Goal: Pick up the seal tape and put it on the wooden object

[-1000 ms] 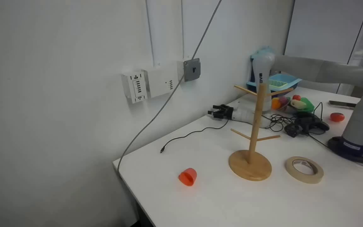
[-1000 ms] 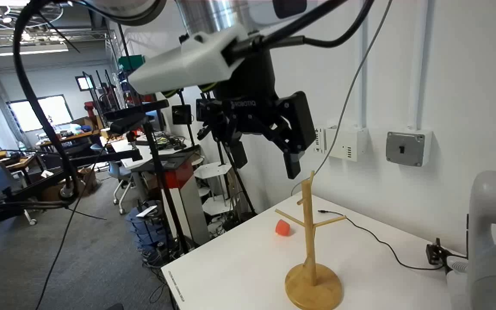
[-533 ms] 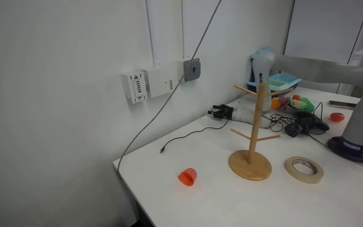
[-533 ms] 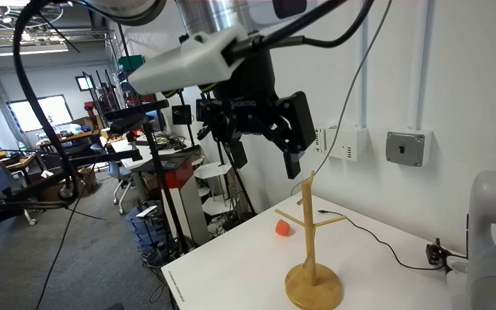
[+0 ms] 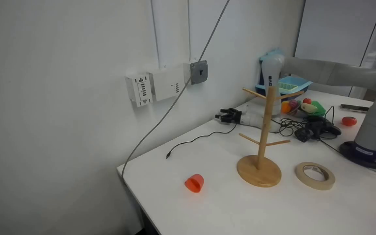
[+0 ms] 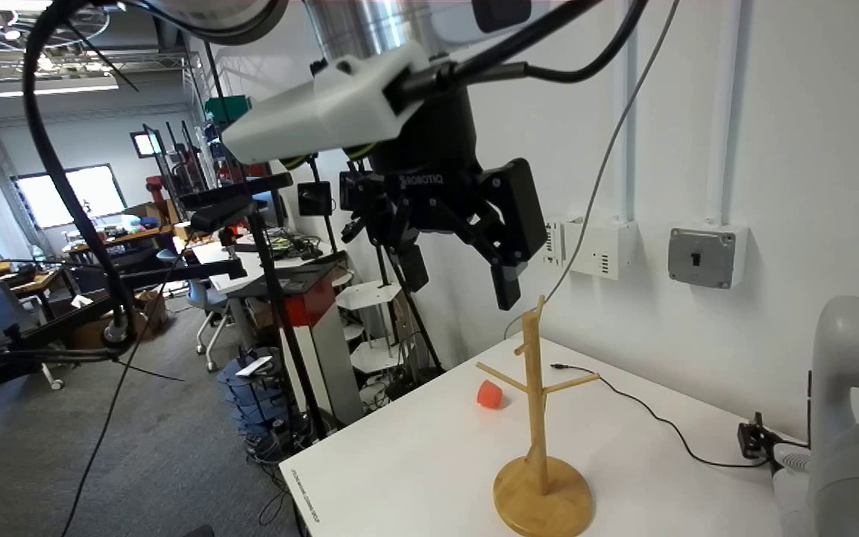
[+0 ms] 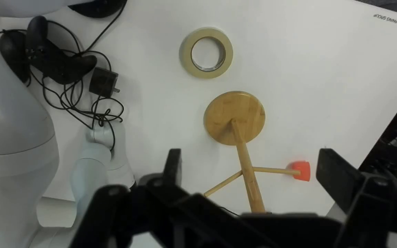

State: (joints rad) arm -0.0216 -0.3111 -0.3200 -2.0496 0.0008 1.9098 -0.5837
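The seal tape, a cream-white ring [image 5: 320, 185], lies flat on the white table beside the wooden object's base. It also shows in the wrist view [image 7: 189, 55]; it is out of view in the exterior view that shows my gripper. The wooden object [image 5: 265, 130] stands upright with its disc base on the table, its pegs bare; it also shows in an exterior view [image 6: 538, 425] and the wrist view [image 7: 234, 106]. My gripper [image 6: 460, 280] is open and empty, high above the table. In the wrist view, the pole's upper part lies between the spread fingers [image 7: 250, 165].
A small orange-red object [image 5: 194, 183] lies on the table. A black controller [image 5: 318, 129] with tangled cables, a second pale arm [image 5: 335, 71], toy fruit [image 5: 305, 106] and a blue basket [image 5: 300, 85] are farther back. A thin black cable [image 5: 201, 137] runs near the wall.
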